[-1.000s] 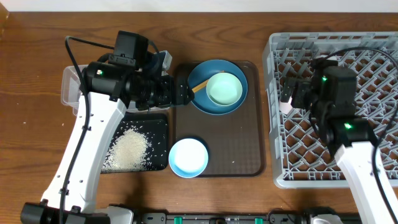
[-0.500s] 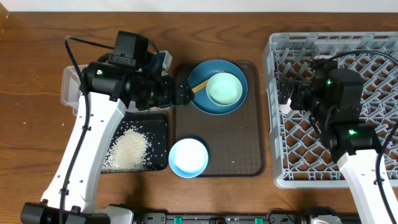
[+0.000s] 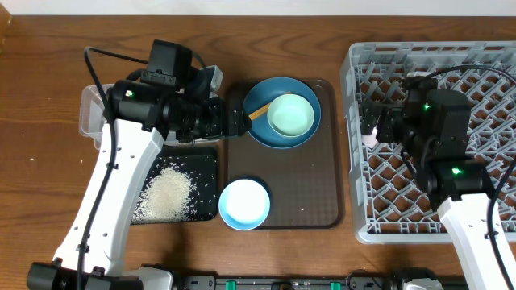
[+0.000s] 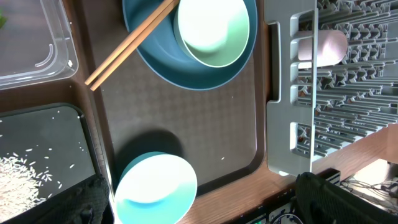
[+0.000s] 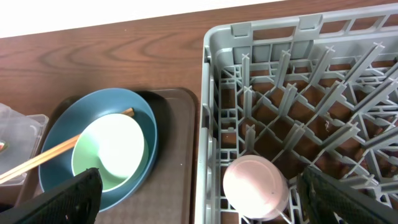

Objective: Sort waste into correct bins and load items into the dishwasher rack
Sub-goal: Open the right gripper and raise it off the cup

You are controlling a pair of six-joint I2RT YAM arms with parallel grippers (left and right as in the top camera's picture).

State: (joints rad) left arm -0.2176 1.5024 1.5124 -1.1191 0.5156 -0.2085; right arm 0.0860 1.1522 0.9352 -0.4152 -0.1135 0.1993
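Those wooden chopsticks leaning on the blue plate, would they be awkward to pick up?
Probably. The chopsticks look thin, stiff and light, so they should not bend. They lie slanted across the rim of the blue plate, one end over the brown tray, so a nudge would likely roll or slide them off.

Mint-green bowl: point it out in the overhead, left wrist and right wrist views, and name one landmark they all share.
Overhead: the mint-green bowl sits upper centre.
Left wrist: top centre, cut off by the upper edge.
Right wrist: lower left.
Shared landmark: the dark-blue plate it rests on, seen in all three views.
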